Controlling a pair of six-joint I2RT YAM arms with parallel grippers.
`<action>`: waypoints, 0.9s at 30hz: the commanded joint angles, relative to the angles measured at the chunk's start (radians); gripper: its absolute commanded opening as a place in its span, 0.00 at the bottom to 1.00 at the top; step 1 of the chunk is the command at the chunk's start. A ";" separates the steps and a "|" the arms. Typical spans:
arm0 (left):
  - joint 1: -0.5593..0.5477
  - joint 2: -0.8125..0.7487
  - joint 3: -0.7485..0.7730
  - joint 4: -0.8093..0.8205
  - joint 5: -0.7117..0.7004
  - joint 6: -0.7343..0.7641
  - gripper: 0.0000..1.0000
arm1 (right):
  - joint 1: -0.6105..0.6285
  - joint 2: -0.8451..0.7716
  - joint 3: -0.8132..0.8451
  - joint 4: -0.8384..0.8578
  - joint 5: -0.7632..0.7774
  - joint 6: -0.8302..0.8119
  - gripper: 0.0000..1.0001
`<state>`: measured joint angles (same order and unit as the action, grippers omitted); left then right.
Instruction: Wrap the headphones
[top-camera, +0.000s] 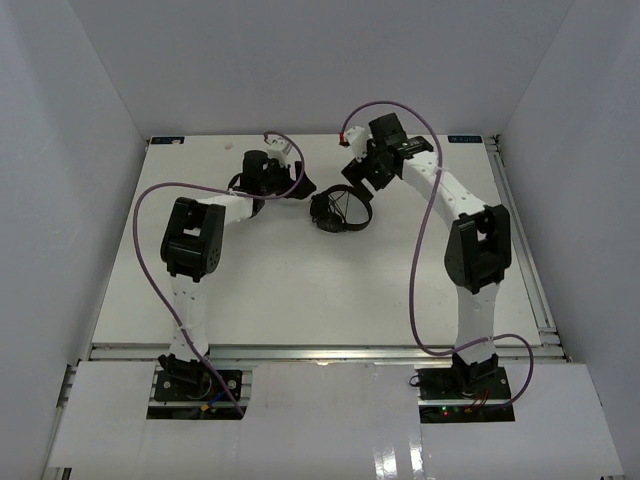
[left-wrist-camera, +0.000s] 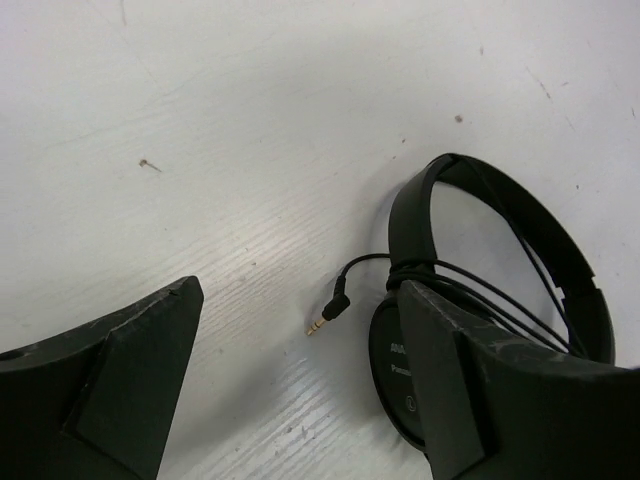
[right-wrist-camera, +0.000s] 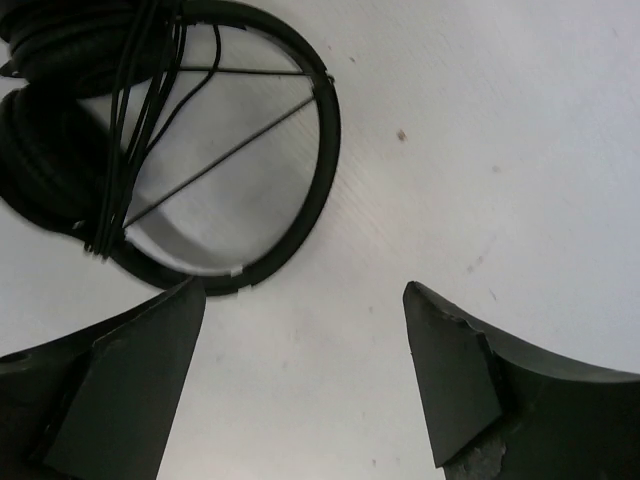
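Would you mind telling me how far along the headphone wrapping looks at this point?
Mostly done: the cord is looped several times around the headphones, which lie on the table. Nothing is in hand; both the left end effector and right end effector are open. Possibly left: tucking the loose plug.

Matte black all over the headphones (top-camera: 340, 212): headband, earpads and thin cord (left-wrist-camera: 480, 295) alike, with faint pale lettering on one earcup. Gold at the tip of the black plug (left-wrist-camera: 330, 310). White across the table (top-camera: 300, 290), flecked with a few small brown specks. White on the links of the left arm (top-camera: 190, 300) and right arm (top-camera: 478, 310), black at their joints. Purple along the robot cables (top-camera: 412, 295). Dull, scuffed black on the left gripper (left-wrist-camera: 298, 290) and right gripper (right-wrist-camera: 302, 288).
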<state>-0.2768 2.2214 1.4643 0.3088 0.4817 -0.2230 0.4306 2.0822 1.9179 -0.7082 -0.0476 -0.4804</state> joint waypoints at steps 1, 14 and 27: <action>0.010 -0.198 0.016 -0.068 -0.122 0.068 0.98 | -0.069 -0.242 -0.121 0.052 -0.105 0.080 0.95; 0.018 -0.930 -0.424 -0.270 -0.137 0.009 0.98 | -0.163 -1.043 -0.809 0.411 0.075 0.380 0.90; 0.021 -1.756 -0.833 -0.505 -0.102 -0.124 0.98 | -0.176 -1.281 -0.964 0.425 0.131 0.415 0.90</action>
<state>-0.2573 0.5604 0.6669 -0.0832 0.3768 -0.3179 0.2631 0.8167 1.0051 -0.3369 0.0532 -0.0727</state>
